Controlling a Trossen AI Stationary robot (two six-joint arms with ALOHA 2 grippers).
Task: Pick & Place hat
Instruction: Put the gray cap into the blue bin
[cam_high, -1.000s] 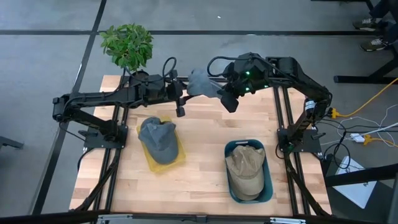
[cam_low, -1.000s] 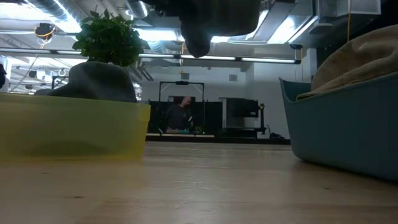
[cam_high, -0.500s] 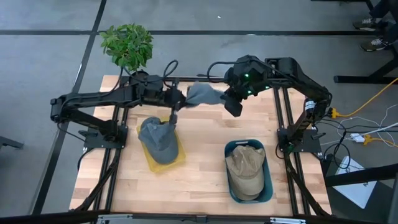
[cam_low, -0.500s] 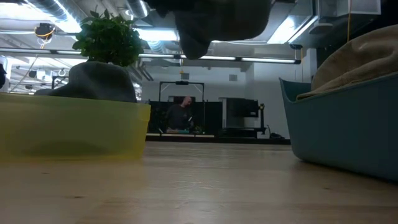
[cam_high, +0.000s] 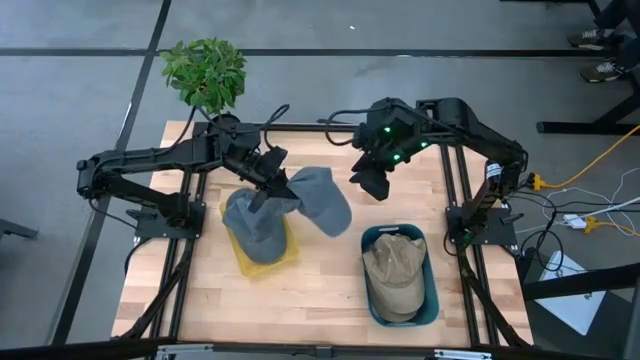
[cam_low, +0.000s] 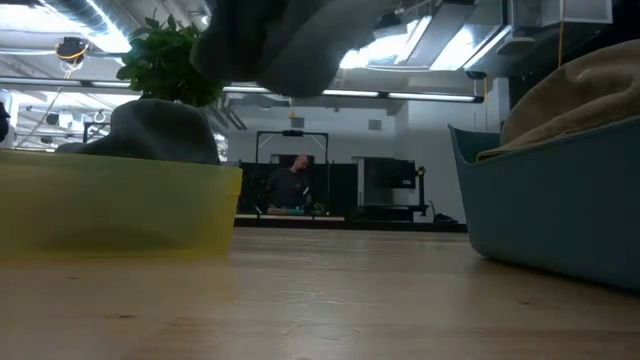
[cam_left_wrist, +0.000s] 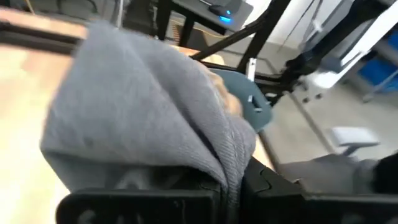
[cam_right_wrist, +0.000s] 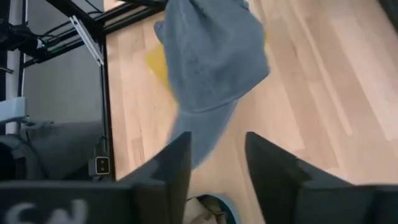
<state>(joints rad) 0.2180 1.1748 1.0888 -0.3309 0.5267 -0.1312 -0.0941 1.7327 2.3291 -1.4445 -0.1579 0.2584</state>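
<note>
A grey hat (cam_high: 322, 200) hangs in the air beside the yellow bin (cam_high: 283, 255), with my left gripper (cam_high: 272, 188) shut on its left end. It shows at the top of the low view as the grey hat (cam_low: 280, 45). Another grey hat (cam_high: 252, 225) lies in the yellow bin. A tan hat (cam_high: 395, 270) lies in the blue bin (cam_high: 432, 300). My right gripper (cam_high: 366, 183) stands open to the right of the hanging hat, apart from it; its wrist view shows the hat (cam_right_wrist: 211, 56) beyond the open fingers. My left gripper pinches bunched cloth at one end of the grey hat (cam_left_wrist: 231, 171) between its two fingers; which part of the hat this is, I cannot tell. The hat spreads out beyond the fingers toward the table's right, lifted clear of the table and slack.
A potted plant (cam_high: 205, 72) stands at the far left corner. Bare wooden table (cam_high: 330, 300) lies between the two bins and along the near edge. In the low view a person (cam_low: 290, 185) sits far back in the room.
My left gripper has shut on the grey hat and carried it toward the near edge, down to the yellow bin's right side. My right gripper has opened, let go of the hat and stayed near the table's far middle. The hat has swung out and spread.
</note>
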